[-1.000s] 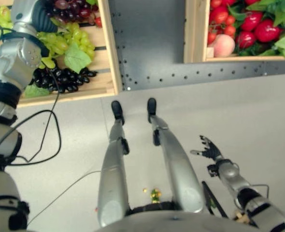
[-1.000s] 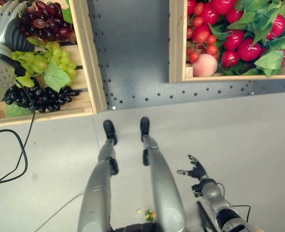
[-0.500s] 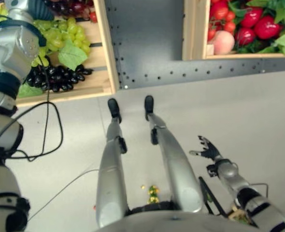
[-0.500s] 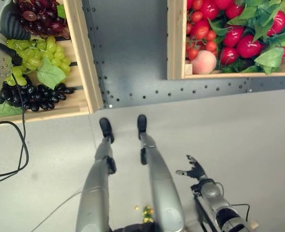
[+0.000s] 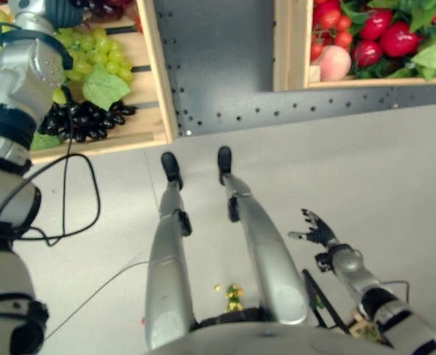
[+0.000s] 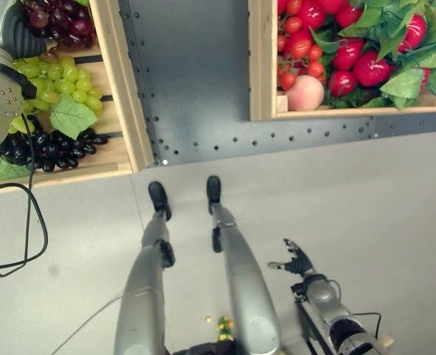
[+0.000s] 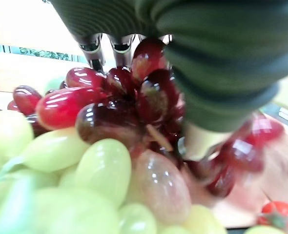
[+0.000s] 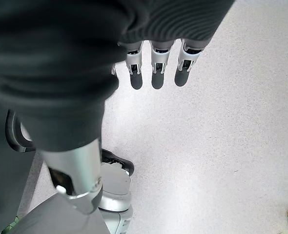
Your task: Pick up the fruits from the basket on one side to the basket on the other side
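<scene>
A bunch of red grapes (image 7: 134, 92) lies near the middle of the left wooden crate (image 6: 118, 89), above green grapes (image 6: 55, 74) and black grapes (image 6: 55, 144). My left hand (image 6: 15, 33) is over that bunch. In the left wrist view its fingers (image 7: 92, 48) reach down behind the red grapes and its thumb presses in from the other side. The right crate (image 6: 261, 66) holds tomatoes, red fruits, leaves and a peach (image 6: 304, 92). My right hand (image 6: 298, 260) hangs low over the floor, open and holding nothing.
A dark grey perforated panel (image 6: 196, 81) separates the two crates. Pale floor (image 6: 366, 192) stretches in front of them. A small yellow-green object (image 5: 235, 296) lies on the floor. A green leaf (image 6: 72, 118) rests on the grapes.
The whole view has shifted slightly. My left hand has gone a little deeper over the red grapes. The right hand hangs as before.
</scene>
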`<state>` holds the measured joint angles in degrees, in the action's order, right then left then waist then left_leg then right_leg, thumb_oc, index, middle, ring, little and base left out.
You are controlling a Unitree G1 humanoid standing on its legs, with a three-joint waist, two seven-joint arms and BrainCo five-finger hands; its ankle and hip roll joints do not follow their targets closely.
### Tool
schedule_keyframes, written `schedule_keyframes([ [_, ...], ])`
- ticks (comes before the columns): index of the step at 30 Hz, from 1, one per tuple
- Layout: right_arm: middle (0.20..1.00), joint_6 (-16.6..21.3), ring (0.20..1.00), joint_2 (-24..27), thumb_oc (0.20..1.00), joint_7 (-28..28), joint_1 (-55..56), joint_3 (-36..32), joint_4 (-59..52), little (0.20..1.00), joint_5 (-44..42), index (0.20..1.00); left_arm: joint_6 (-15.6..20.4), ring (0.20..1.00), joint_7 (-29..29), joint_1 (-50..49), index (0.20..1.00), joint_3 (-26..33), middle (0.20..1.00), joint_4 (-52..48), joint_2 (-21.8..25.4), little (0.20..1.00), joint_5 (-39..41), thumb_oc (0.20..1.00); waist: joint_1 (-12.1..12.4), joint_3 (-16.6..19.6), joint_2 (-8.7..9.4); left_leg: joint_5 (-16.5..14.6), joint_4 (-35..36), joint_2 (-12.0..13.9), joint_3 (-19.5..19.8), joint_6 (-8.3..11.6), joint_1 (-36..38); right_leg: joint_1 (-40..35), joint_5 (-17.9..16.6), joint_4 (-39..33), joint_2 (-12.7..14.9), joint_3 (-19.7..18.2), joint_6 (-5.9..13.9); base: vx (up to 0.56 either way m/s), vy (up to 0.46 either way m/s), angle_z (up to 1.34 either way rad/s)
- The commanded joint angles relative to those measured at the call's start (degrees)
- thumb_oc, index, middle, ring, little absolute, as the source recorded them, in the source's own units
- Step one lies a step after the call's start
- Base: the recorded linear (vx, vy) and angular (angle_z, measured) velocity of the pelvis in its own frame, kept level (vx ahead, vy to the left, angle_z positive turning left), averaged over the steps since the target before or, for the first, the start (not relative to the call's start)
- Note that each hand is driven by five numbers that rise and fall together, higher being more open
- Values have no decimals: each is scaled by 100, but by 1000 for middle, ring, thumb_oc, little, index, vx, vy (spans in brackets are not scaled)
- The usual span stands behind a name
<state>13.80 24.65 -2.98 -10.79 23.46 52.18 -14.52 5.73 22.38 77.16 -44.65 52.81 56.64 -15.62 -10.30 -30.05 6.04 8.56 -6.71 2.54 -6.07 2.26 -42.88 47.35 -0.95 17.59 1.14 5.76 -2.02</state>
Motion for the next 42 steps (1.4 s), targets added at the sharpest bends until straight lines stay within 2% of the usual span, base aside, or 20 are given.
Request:
schedule_keyframes([
  [1, 1000, 59, 1000, 62, 1000, -35, 171, 27, 122, 1000, -226, 1000, -12, 200, -134, -124, 200, 150, 200, 134, -33, 200, -159, 200, -12, 90, 240, -645, -483, 11, -34, -45, 147, -391, -82, -439, 291, 43, 899, 0, 0, 0],
  [12, 1000, 68, 1000, 156, 1000, -76, 181, 32, -88, 1000, -162, 1000, -26, 200, -235, -603, 200, 396, 200, 187, -188, 200, -138, 200, 7, 63, 311, -650, -534, -5, -14, -41, 176, -421, -112, -406, 297, 71, 879, 0, 0, 0],
  [20, 1000, 26, 1000, 211, 1000, -118, 163, -33, -106, 1000, -69, 1000, 34, 200, -399, -1151, 200, 812, 200, -29, -281, 200, 123, 200, 88, 63, 361, -630, -515, -18, -9, -29, 334, -575, -140, -424, 309, 100, 876, -27, 7, 0],
  [23, 1000, 0, 1000, 217, 1000, -123, 203, -80, -66, 1000, -34, 1000, 135, 200, -393, -1515, 200, 1193, 200, -316, -390, 200, 459, 200, 157, 60, 346, -613, -472, -39, 16, -11, 479, -724, -133, -432, 324, 140, 862, 0, 0, 0],
  [27, 1000, 0, 1000, 184, 1000, -147, 299, -228, -35, 1000, 37, 1000, 379, 200, -201, -2296, 200, 2095, 200, -945, -621, 200, 1233, 200, 277, 123, 313, -636, -432, -75, 36, 1, 763, -987, -112, -403, 371, 201, 859, 1, 0, 1],
  [31, 1000, -2, 1000, 155, 1000, -209, 515, -514, -68, 1000, 186, 1000, 737, 200, 20, -3825, 200, 3269, 200, -2415, -784, 200, 1959, 200, 501, 183, 194, -672, -323, -142, 76, 6, 1216, -1423, -43, -388, 430, 282, 859, 14, 9, 1],
  [38, 1000, -102, 1000, 116, 1000, -177, 704, -661, 99, 1000, 476, 1000, 1143, 200, -119, -5189, 200, 4154, 200, -3586, -1181, 200, 2477, 200, 719, 357, 76, -780, -264, -201, 137, -8, 1792, -2038, 85, -418, 503, 408, 842, 32, 16, 10],
  [42, 1000, -124, 1000, 141, 1000, -129, 786, -693, 93, 1000, 578, 1000, 1255, 200, -220, -5495, 200, 4326, 200, -3907, -1341, 200, 2675, 200, 755, 459, 47, -822, -263, -211, 155, -15, 1954, -2242, 117, -466, 517, 447, 841, 25, 20, 10],
])
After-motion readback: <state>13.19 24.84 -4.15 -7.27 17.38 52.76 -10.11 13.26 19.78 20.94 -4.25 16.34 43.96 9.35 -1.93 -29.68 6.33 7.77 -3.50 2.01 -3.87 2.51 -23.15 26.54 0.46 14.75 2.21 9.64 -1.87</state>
